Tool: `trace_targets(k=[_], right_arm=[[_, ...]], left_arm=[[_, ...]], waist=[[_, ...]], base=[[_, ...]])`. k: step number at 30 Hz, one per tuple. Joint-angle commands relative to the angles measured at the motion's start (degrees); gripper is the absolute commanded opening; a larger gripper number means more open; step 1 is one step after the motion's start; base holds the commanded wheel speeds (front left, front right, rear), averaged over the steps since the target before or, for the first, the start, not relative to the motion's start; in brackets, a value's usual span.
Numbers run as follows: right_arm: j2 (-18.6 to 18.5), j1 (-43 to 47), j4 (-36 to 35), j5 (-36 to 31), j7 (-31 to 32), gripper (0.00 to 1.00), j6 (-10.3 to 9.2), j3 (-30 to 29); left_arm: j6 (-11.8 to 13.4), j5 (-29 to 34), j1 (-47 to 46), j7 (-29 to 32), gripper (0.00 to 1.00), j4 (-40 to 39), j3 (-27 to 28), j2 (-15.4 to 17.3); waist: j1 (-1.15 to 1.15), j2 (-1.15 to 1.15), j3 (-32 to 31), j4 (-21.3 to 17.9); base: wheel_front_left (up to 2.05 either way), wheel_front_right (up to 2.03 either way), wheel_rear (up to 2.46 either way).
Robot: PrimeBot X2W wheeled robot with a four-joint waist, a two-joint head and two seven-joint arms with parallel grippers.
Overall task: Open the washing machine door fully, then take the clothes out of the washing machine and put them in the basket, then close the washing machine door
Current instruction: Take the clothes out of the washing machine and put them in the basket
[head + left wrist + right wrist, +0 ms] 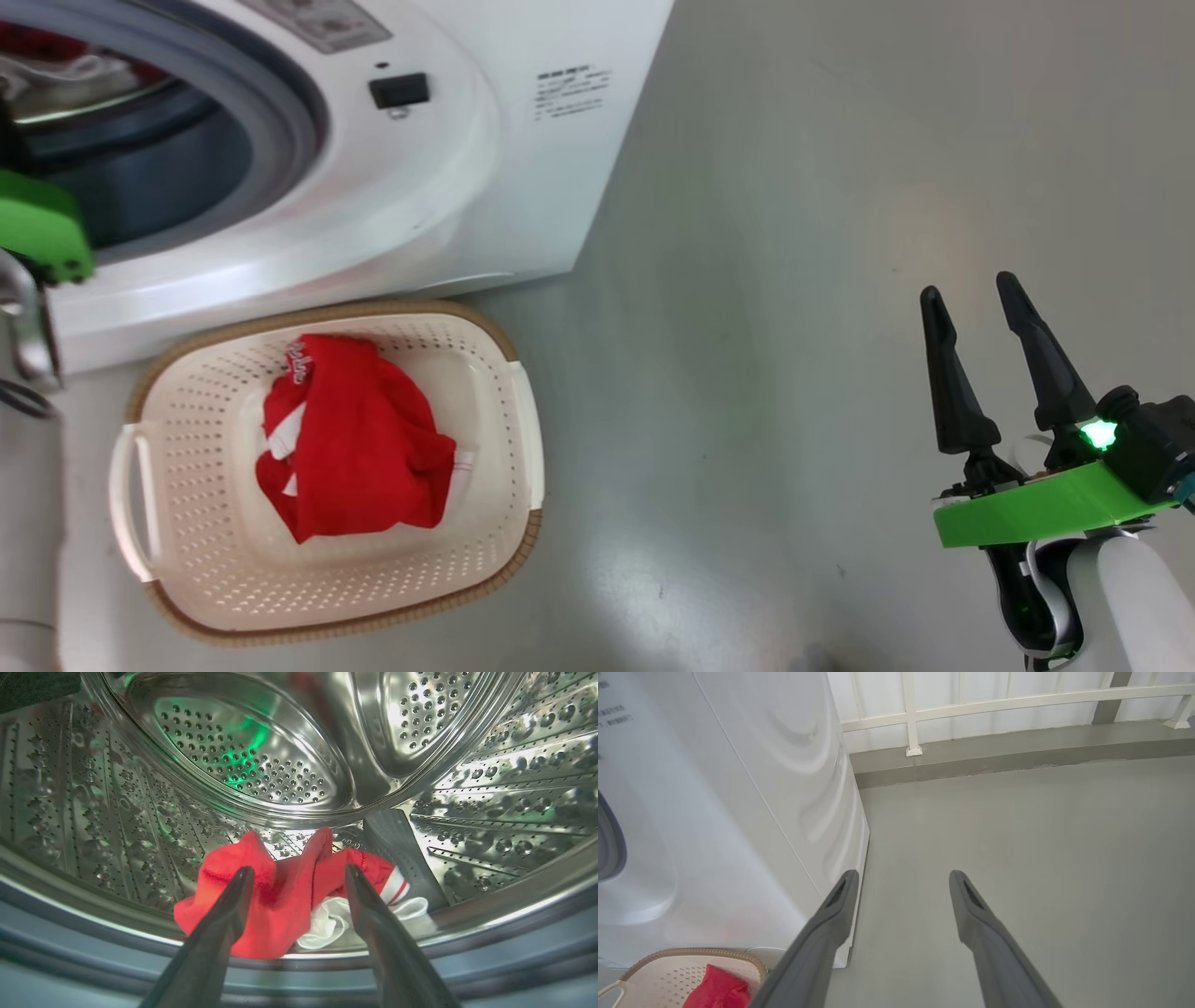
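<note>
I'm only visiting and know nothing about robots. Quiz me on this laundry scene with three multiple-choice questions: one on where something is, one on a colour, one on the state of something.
1. Where does the basket stand?
A. on the floor in front of the washing machine
B. on top of the machine
C. inside the machine

2. What colour is the garment in the basket?
A. blue
B. red with white trim
C. black

3. How is the left gripper?
A. shut on cloth
B. open, aimed at the clothes in the drum
C. open, above the basket

Answers:
1 A: the basket sits on the grey floor below the machine's round opening.
2 B: red cloth with white edges lies in it.
3 B: its two fingers stand apart, pointing at the red cloth in the steel drum.
</note>
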Motion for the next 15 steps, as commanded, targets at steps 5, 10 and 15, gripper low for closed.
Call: trace_targets(k=[5, 10, 15], right_arm=[[-0.3, -0.5, -1.2, 0.5, -0.4, 1.00, 0.28, 1.5], [-0.2, -0.9, -1.3, 0.6, -0.4, 1.00, 0.28, 2.4], [-0.3, -1.4, -1.3, 0.8, -0.4, 1.00, 0.28, 3.0]], left_arm=[[1.2, 0.5, -4.2, -0.3, 1.00, 3.8, 0.5, 6.0], [1.4, 0.5, -7.6, -0.3, 1.00, 8.8, -0.3, 8.7], [1.7, 0.1, -10.2, -0.3, 1.00, 14.3, -0.5, 10.0]], waist=[[0.00, 0.00, 1.9, -1.9], [0.00, 0.00, 3.3, -3.1], [0.00, 0.00, 4.2, -3.8]], base=[[0.00, 0.00, 0.00], [0.00, 0.00, 0.00], [0.00, 0.00, 0.00]])
